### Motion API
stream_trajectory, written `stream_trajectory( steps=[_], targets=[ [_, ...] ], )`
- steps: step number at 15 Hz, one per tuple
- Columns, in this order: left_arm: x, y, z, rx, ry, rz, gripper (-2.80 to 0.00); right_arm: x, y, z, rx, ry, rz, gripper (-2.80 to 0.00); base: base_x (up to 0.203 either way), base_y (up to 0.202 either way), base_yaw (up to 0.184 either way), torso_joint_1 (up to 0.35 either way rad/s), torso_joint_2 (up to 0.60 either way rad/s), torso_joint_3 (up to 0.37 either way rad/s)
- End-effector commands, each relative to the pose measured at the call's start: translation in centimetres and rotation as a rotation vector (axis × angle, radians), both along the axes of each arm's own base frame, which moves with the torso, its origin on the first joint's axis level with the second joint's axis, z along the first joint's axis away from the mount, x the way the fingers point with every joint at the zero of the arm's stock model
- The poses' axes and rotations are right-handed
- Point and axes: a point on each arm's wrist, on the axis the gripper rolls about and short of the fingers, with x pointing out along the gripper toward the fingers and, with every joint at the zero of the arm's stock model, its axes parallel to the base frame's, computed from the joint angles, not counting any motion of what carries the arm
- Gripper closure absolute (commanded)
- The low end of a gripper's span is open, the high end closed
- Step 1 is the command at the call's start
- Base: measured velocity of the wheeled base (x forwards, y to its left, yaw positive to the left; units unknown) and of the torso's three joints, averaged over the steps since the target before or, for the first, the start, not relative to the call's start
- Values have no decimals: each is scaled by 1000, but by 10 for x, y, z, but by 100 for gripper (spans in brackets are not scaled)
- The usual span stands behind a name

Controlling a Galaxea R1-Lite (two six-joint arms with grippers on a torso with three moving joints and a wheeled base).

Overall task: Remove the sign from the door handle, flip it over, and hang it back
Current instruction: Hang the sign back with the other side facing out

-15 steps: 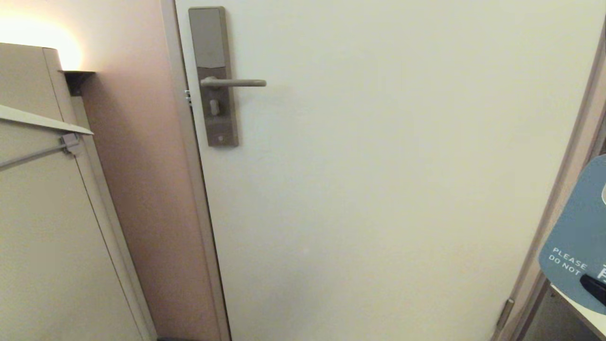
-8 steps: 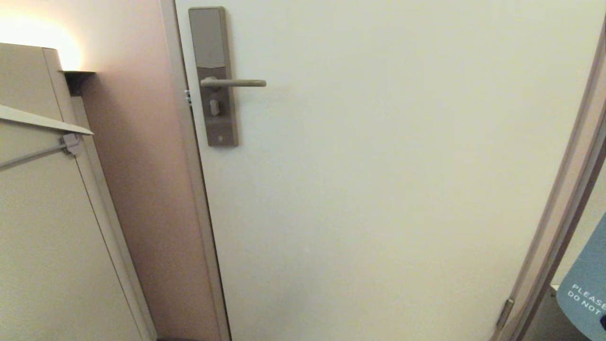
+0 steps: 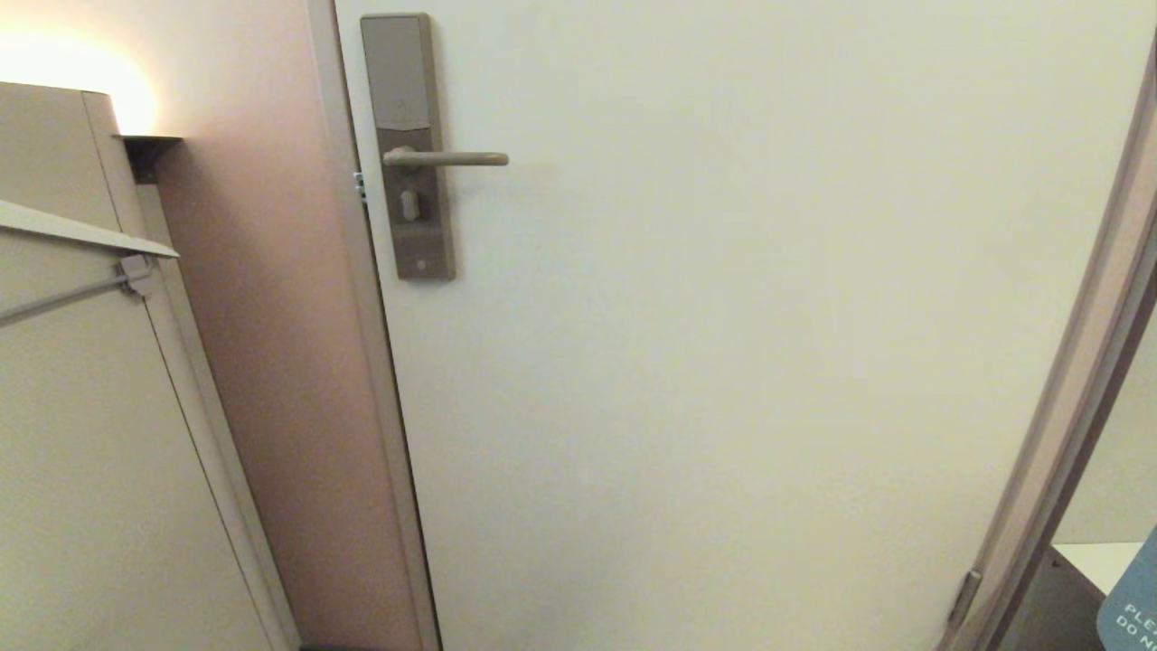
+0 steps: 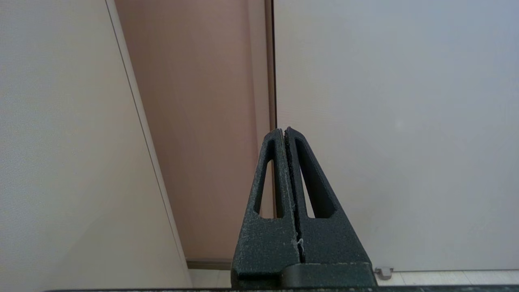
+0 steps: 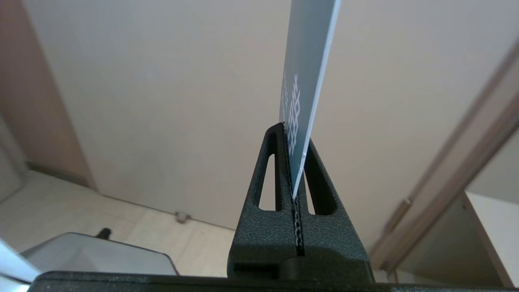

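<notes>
pale door (image 3: 723, 362), blue sign (image 5: 308, 73) clamped edge-on, right tool (image 5: 292, 134)

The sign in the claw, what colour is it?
Blue with white lettering; the sign shows best in the right wrist view.

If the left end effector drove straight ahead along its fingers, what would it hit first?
Probably the pale door's latch-side edge, beside the pinkish wall; the shut left end effector points at that seam, though depth is unclear.
</notes>
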Motion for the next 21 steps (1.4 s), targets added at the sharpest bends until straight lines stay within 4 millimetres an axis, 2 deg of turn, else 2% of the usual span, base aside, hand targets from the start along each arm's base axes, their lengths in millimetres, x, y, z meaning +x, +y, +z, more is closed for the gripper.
stream_trajectory(
  steps=[1,4,12,21],
  targets=[
    [0,0,0,0,1,0,0,-2,0,-11,-4,4,-11,0,0,0,0,0,0,0],
    [0,0,0,0,1,0,0,-9,-1,-24,8,-51,-28,0,0,0,0,0,0,0],
    [0,0,0,0,1,0,0,-15,-4,-32,81,-109,-166,0,0,0,0,0,0,0],
    [0,0,0,0,1,0,0,-13,-3,-37,24,-99,-127,0,0,0,0,0,0,0]
  ],
)
